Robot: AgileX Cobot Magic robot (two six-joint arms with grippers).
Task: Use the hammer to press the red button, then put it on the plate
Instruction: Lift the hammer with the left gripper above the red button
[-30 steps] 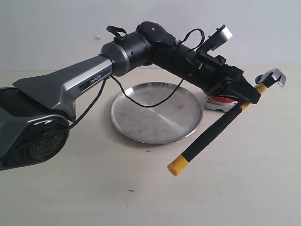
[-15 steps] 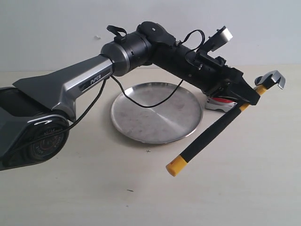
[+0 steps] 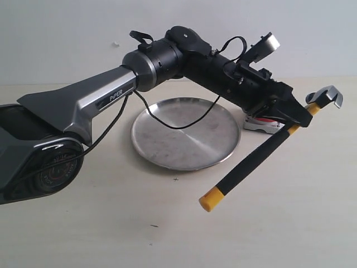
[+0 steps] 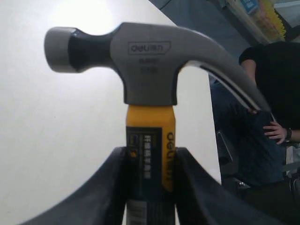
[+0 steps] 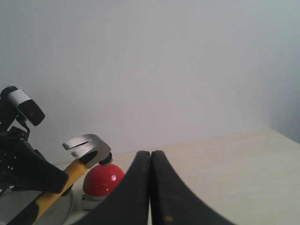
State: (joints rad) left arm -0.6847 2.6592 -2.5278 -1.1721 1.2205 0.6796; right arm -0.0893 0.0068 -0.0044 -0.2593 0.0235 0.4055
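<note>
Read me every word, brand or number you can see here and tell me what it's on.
"PiPER": on the silver link of the left arm.
"deli": framed stamp on the head of the hammer.
"deli": sideways on the hammer's yellow neck.
Unreadable: smaller stamp under the head's brand, small print on the neck label, ring lettering on the arm's base joint.

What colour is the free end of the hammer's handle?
The hammer has a yellow handle end, past a black grip. The exterior view shows it best.

Beige table [image 3: 279,234]; pale wall [image 3: 56,33]; person in black [image 4: 271,79].
</note>
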